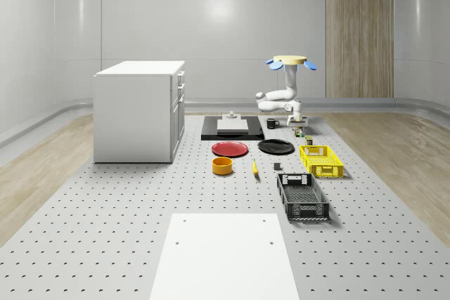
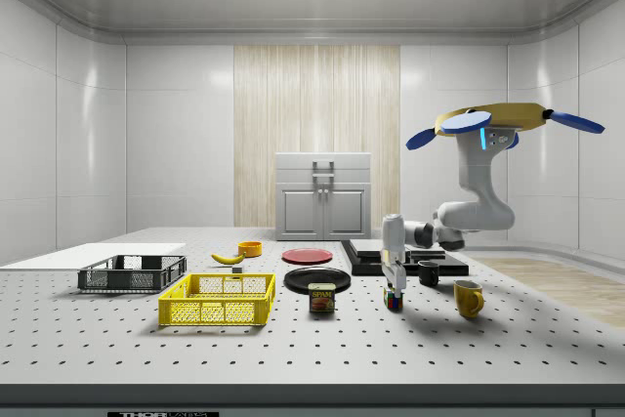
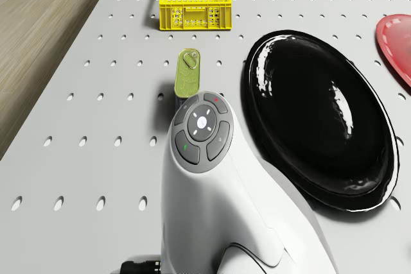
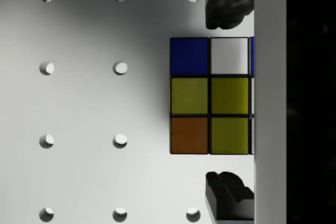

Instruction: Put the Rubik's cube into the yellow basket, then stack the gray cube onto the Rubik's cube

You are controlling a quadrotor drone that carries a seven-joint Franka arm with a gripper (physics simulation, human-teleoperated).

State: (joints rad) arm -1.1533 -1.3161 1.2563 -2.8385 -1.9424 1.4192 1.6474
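Jaws point(image 4: 226, 98) stand spread, one finger point(image 4: 227, 8) on each side of the Rubik's cube point(image 4: 210, 96), with a gap showing between each pad and the cube's face, so nothing is pinched yet. In the side view the jaws point(image 2: 393, 292) are low over the cube point(image 2: 393, 300), which rests on the bench point(image 2: 322, 349) near a small can point(image 2: 321, 297), between the black plate point(image 2: 317, 279) and the yellow mug point(image 2: 468, 298). The drone point(image 2: 498, 124) hovers above the far end of the bench, by the black tray, its arm reaching forward and down.

Judging by this, the task is at its first grasp. The cube is not lifted, and the yellow basket point(image 1: 321, 160) sits empty, a little way off toward the whole-scene view's foreground. A small grey block point(image 1: 278, 167), probably the gray cube, lies on the bench just beside the basket, untouched. Left to do: close on the cube, carry it into the basket, release, then fetch the grey block and set it on top
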